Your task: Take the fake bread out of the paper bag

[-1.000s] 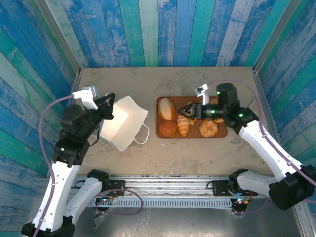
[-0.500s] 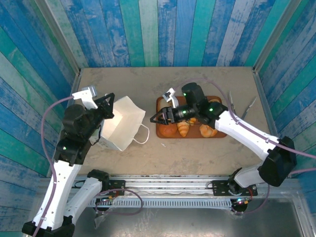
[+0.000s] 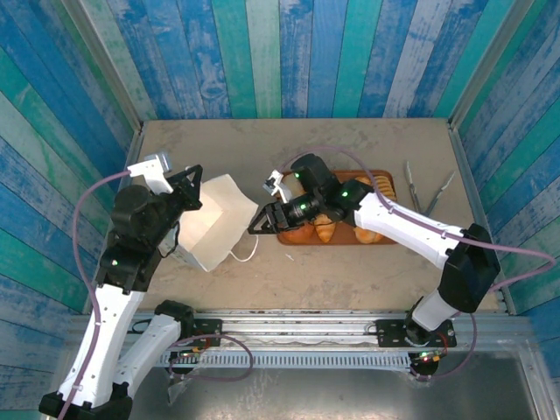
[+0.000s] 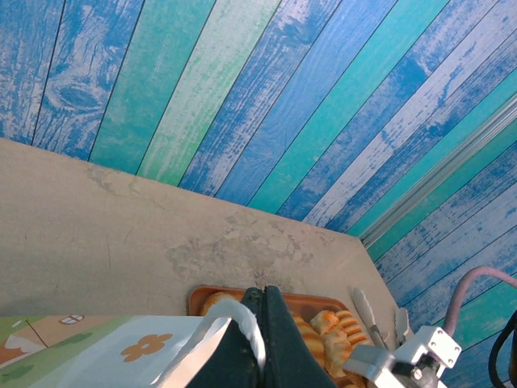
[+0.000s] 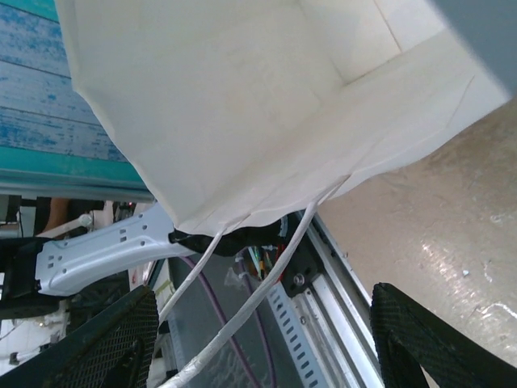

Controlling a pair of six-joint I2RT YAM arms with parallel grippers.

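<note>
Holding on the left: the left gripper (image 3: 192,182) is clenched on one cord handle of the paper bag (image 3: 214,219)
Bag: white; it sits tilted on the left part of the desk (image 3: 350,144); its mouth is turned up and to the right; the other cord handle (image 3: 249,249) hangs down onto the desk
Middle: the right gripper (image 3: 256,226) is spread wide at the bag's mouth; nothing is in it
Bread: the fake bread (image 3: 322,233) sits on the brown tray (image 4: 198,296), right of the bag; the right arm (image 3: 402,229) hides part of it
Far right: shiny tongs (image 3: 412,185) lie on the desk
</note>
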